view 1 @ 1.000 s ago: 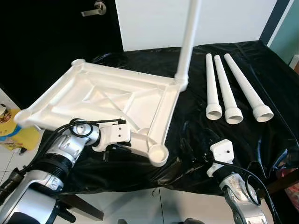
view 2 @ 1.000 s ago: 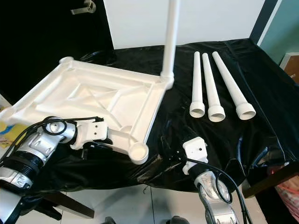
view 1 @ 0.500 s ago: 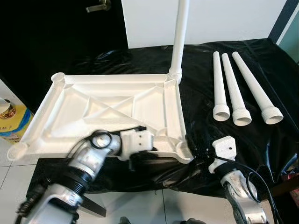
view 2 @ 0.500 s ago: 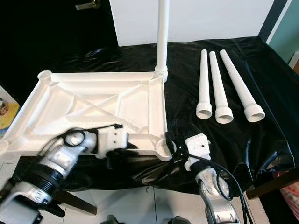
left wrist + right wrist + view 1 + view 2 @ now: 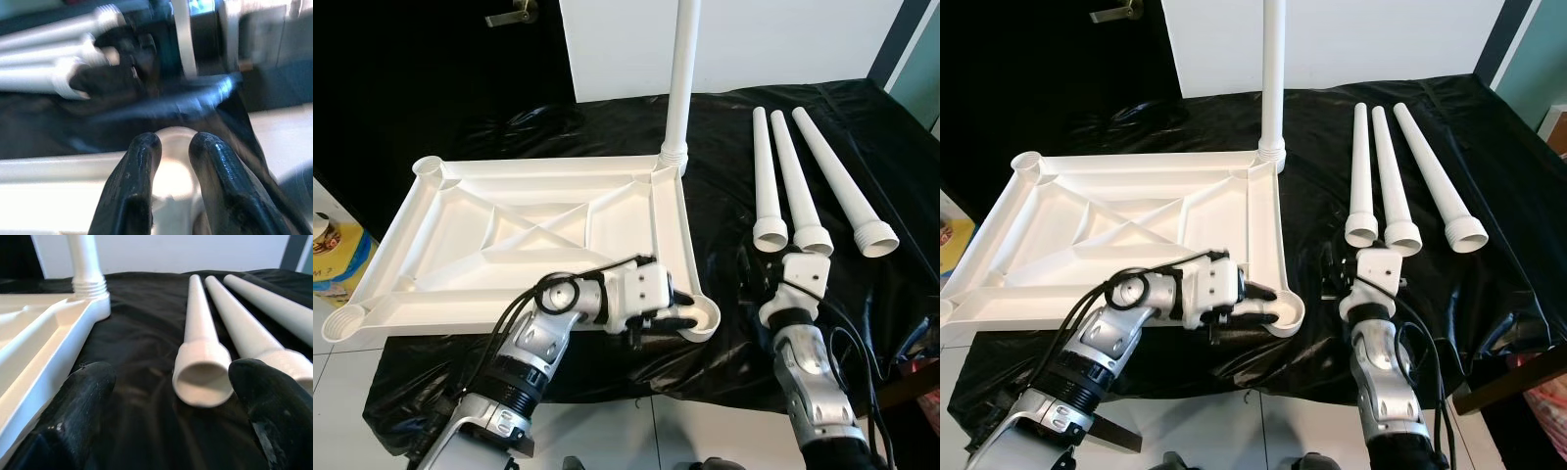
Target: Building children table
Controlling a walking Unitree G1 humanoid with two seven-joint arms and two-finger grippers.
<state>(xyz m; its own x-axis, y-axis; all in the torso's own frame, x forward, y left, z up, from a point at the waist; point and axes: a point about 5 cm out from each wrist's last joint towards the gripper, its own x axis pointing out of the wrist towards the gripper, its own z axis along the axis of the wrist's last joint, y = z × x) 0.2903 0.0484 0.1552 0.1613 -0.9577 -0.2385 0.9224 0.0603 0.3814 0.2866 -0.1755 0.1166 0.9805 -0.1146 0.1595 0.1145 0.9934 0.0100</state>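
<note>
Left eye view: a white tabletop (image 5: 538,235) lies upside down on a black sheet (image 5: 724,147) spread over a table. One leg (image 5: 679,83) stands screwed upright in its far right corner. Three loose legs (image 5: 808,186) lie side by side on the sheet to the right, well apart from the tabletop, wide ends toward the robot. The left gripper (image 5: 677,315) is at the tabletop's near right corner socket (image 5: 700,315), its fingers slightly apart above the socket. The right gripper (image 5: 759,284) hovers a little above the sheet between the tabletop and the loose legs, just short of the nearest leg's end. A dark door with a metal handle (image 5: 509,14) stands behind on the left, a white wall panel (image 5: 773,39) behind the table, and a yellow package (image 5: 340,257) on the floor at far left.

Right eye view: the same scene; the left end of the tabletop overhangs the sheet's edge toward the tiled floor (image 5: 1263,431).

Left wrist view: two black fingers (image 5: 142,181) stand apart with the white socket seen between them, the gap small; the loose legs are blurred beyond.

Right wrist view: the fingers (image 5: 78,406) are spread wide with nothing between them. The nearest loose leg's open end (image 5: 203,377) lies ahead on the sheet, untouched, with the tabletop edge beside one finger.
</note>
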